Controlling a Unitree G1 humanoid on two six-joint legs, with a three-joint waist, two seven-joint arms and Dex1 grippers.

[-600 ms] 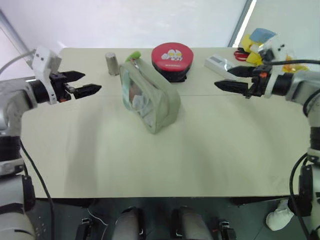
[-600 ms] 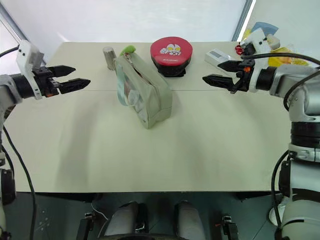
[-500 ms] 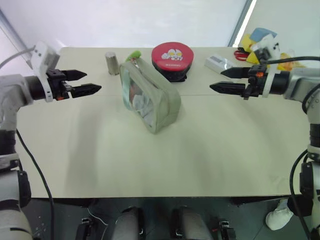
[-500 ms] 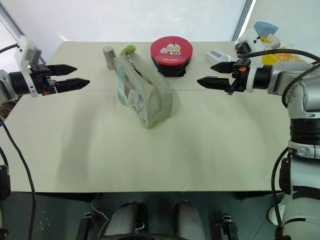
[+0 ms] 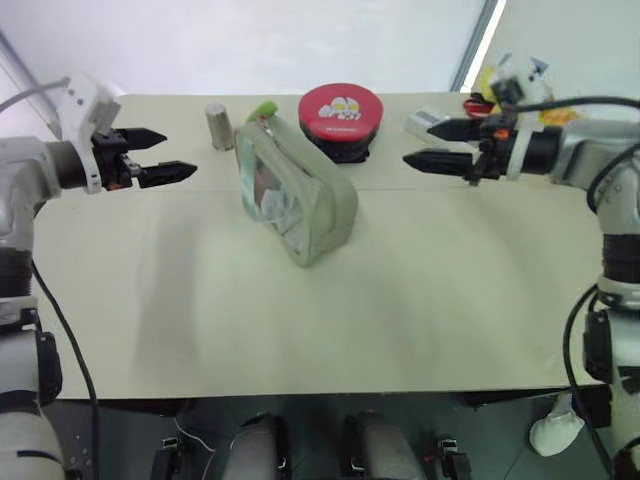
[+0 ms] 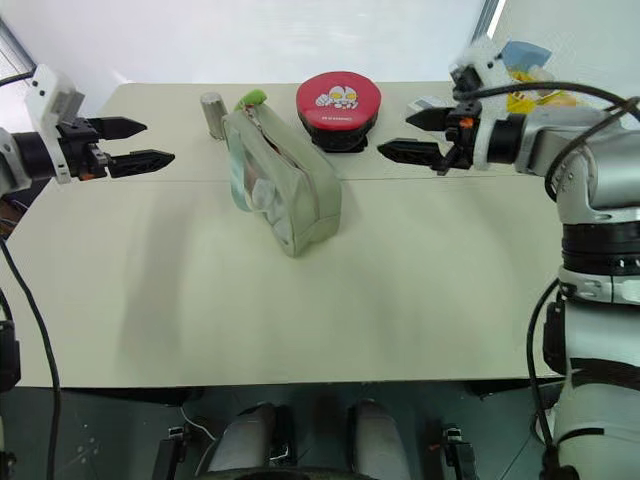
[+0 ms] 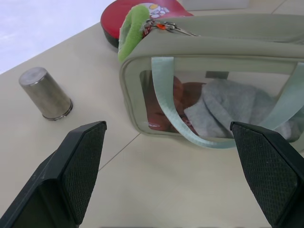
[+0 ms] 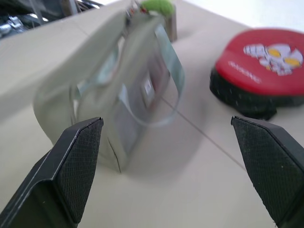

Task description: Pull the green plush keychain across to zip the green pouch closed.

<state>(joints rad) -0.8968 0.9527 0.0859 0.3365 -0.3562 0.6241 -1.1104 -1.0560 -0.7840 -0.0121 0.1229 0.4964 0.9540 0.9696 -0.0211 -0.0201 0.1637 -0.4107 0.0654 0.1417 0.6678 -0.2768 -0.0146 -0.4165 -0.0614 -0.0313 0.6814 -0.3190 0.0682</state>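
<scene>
You're still on the approach: both the left gripper [image 5: 160, 155] and right gripper [image 5: 440, 146] spread wide, empty. The green pouch [image 5: 297, 195] stands mid-table; next reach its green plush keychain [image 5: 265, 109] (far end).

- Pouch [image 5: 297, 195]: pale sage-green, boxy, rectangular; stands on its base on the table, set at a slant, one end toward the far edge, the other toward the near side. Clear window panel on the side facing the robot's left; grey and reddish contents show through it. Thin light-green strap loop [image 7: 179, 124] hangs across the window.
- Keychain [image 7: 131, 31]: small, lime-green, fuzzy; attached by a short metal chain [image 7: 167, 26] at the top of the pouch's far end.
</scene>
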